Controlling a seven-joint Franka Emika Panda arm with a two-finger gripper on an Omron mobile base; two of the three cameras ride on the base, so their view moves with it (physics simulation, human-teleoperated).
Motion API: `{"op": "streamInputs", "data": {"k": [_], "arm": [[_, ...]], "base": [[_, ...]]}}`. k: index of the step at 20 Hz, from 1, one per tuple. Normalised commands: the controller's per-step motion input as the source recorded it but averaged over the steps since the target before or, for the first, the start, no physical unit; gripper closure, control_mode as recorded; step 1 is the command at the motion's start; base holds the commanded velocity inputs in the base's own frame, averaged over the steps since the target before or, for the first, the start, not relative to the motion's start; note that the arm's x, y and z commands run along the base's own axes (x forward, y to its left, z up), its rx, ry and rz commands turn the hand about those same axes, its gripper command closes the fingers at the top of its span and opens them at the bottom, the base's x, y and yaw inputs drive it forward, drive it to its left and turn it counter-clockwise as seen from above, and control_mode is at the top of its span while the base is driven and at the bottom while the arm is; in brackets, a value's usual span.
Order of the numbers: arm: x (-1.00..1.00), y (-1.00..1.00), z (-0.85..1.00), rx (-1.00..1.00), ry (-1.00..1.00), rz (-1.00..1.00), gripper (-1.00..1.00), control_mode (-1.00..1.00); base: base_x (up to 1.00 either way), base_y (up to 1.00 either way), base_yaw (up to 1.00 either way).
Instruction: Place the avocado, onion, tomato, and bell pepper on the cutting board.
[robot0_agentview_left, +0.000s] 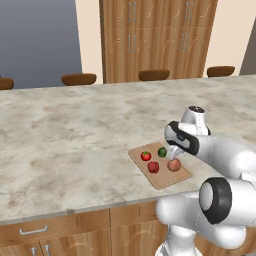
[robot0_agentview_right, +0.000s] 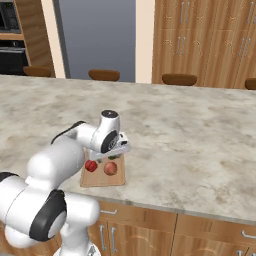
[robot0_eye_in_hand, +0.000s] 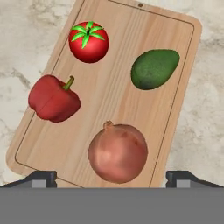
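All four items are sitting on the cutting board (robot0_eye_in_hand: 109, 94): tomato (robot0_eye_in_hand: 89, 42), avocado (robot0_eye_in_hand: 155, 68), bell pepper (robot0_eye_in_hand: 53, 98), onion (robot0_eye_in_hand: 117, 152). Gripper (robot0_eye_in_hand: 111, 177) is hovering over the onion with jaws spread wide, gripping nothing. Task is looking complete; only pulling the arm clear remains.

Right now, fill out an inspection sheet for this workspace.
Surface: marbled beige counter, with the cutting board lying flat near its front edge.
Job's things: tomato, avocado, bell pepper and onion all rest on the board, apart from each other.
Clutter: nothing seen.
Grippers: gripper open above the onion, holding nothing.
Cables: nothing seen.
Surroundings: wooden cabinets and brown stools behind the counter; drawers below it.
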Motion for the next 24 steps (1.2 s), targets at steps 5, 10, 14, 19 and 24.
{"op": "streamInputs", "data": {"k": [5,10,14,19,24], "arm": [[-0.24,0.05,0.36,0.0,-0.01,0.04,-1.0,-1.0],[-0.72,0.01,0.67,0.0,-0.07,-0.04,-1.0,-1.0],[-0.11,0.0,0.18,0.0,-0.03,0.0,-1.0,-1.0],[0.0,0.0,0.0,0.0,0.0,0.0,-1.0,-1.0],[0.0,0.0,0.0,0.0,0.0,0.0,-1.0,-1.0]], "base": [[0.0,0.0,0.0],[0.0,0.0,0.0],[0.0,0.0,0.0],[0.0,0.0,0.0],[0.0,0.0,0.0]]}}
